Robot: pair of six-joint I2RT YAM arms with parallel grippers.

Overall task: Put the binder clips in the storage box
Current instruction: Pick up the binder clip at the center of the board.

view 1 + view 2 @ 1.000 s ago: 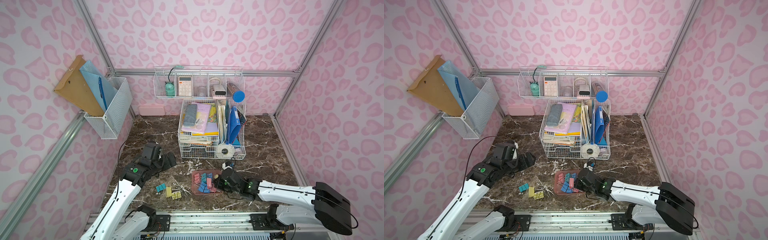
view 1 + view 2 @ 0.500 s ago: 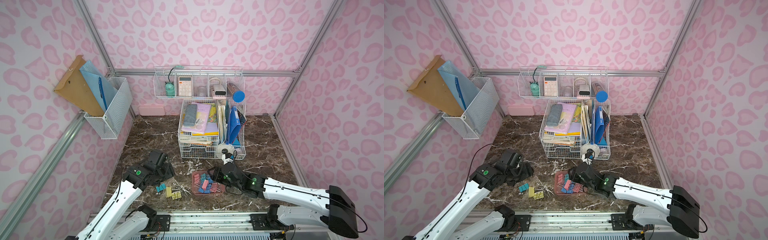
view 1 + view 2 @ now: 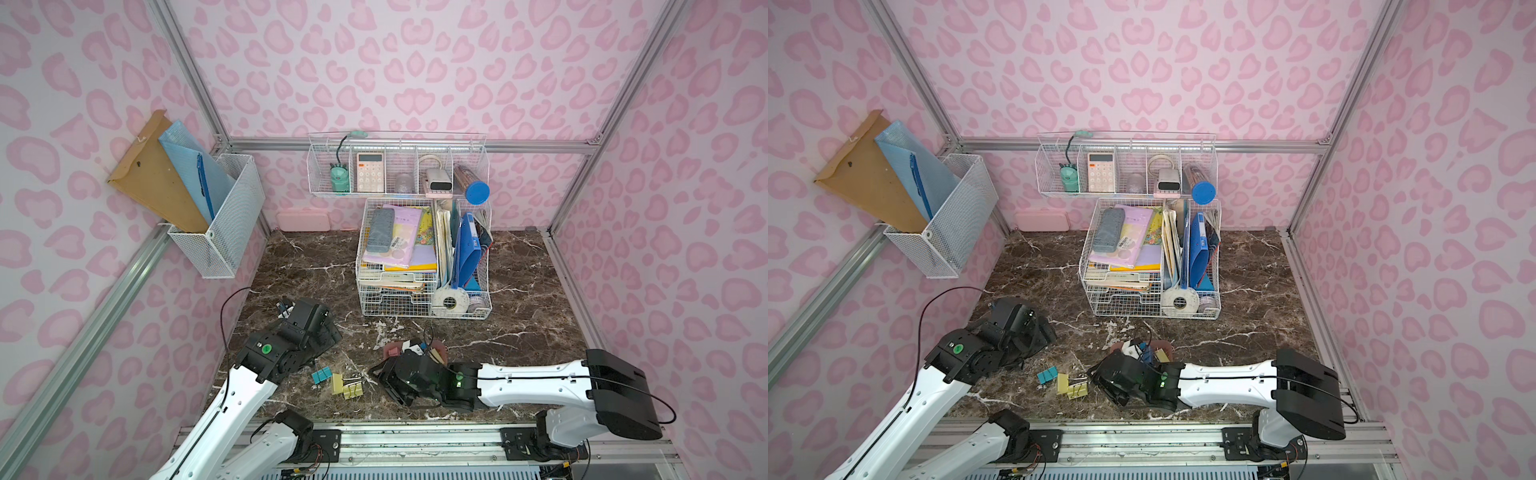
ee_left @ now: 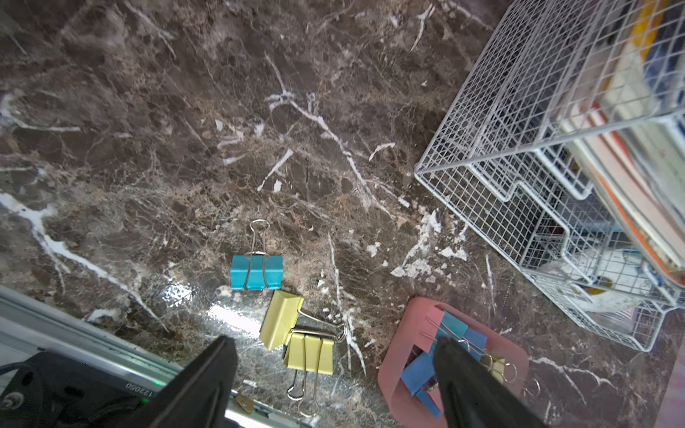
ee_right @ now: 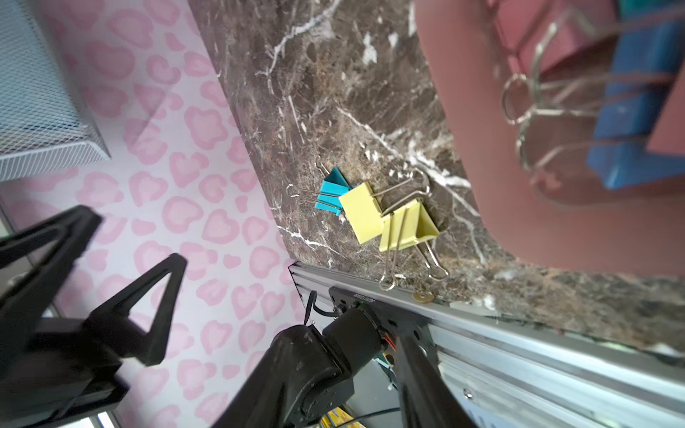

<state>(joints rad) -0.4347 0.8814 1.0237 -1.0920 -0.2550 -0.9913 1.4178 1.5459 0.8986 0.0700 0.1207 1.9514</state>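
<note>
Binder clips (image 4: 256, 272), one teal and two yellow, lie loose on the marble table (image 4: 185, 148), just beside the storage box (image 4: 393, 355), which holds blue and pink ones. Left claw (image 4: 333, 339) hangs over them, spread wide and empty. Right claw (image 5: 135, 237) stands half-spread, gripping nothing.

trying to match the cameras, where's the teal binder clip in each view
Top view: teal binder clip on the marble, near its front edge.
Top view: same spot.
Left wrist: near the middle.
Right wrist: near the middle.
Shared landmark: two yellow clips right beside it.
</note>
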